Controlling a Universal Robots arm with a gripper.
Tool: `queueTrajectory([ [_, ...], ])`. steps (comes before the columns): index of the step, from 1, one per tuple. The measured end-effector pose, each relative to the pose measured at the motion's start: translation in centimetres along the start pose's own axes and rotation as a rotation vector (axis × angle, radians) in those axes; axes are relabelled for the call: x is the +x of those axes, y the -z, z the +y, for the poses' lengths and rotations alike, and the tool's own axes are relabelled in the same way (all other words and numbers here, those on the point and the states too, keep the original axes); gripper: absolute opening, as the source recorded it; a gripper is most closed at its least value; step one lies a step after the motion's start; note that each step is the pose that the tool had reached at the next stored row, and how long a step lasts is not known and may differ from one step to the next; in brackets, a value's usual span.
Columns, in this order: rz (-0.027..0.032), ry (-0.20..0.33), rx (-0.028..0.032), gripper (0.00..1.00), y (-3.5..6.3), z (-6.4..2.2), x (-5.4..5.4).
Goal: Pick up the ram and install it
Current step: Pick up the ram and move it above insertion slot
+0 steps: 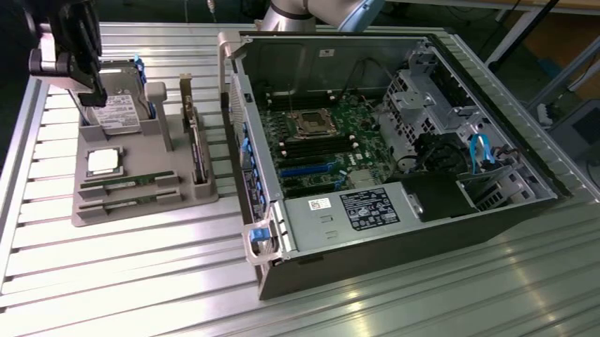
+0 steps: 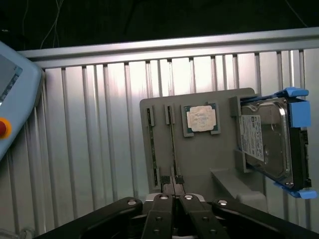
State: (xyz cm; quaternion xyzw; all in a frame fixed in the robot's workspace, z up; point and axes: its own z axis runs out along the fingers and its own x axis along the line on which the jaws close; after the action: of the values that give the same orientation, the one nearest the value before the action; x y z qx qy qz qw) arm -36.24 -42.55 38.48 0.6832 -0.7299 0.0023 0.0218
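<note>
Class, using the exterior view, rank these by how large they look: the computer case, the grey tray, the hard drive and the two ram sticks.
1. computer case
2. grey tray
3. hard drive
4. first ram stick and second ram stick: they lie side by side and look alike, so they are not ranked against each other.

My gripper is matte black, its jointed links pinned with round silver screws, while my arm, at twelve o'clock in the exterior view, is a silver-grey tube with a pale blue joint cap.
</note>
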Motion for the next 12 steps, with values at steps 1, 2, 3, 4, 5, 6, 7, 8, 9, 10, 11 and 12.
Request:
queueTrajectory([
  [1,-0.0001,0.000,0.0007,0.10,-0.11,0.00,0.0],
  [2,0.0000,0.000,0.0013,0.10,-0.29,-0.01,0.0],
  [3,0.0000,0.000,0.0020,0.10,-0.72,-0.01,0.0],
  [4,0.0001,0.000,0.0019,0.10,-0.84,-0.02,0.0],
  [5,0.0001,0.000,0.0019,0.10,-0.84,-0.02,0.0],
  [6,0.0001,0.000,0.0018,0.10,-0.84,-0.02,0.0],
  [7,-0.0002,0.000,0.0022,0.10,-0.90,-0.01,0.0],
  [8,-0.0012,0.000,0.0029,0.10,-1.05,0.00,0.0],
  [9,-0.0020,0.000,0.0030,0.10,-1.13,0.01,0.0],
  [10,-0.0030,0.000,0.0030,0.10,-1.23,0.03,0.0],
  [11,-0.0036,0.000,0.0032,0.10,-1.32,0.04,0.0],
  [12,-0.0037,0.000,0.0031,0.10,-1.37,0.04,0.0],
])
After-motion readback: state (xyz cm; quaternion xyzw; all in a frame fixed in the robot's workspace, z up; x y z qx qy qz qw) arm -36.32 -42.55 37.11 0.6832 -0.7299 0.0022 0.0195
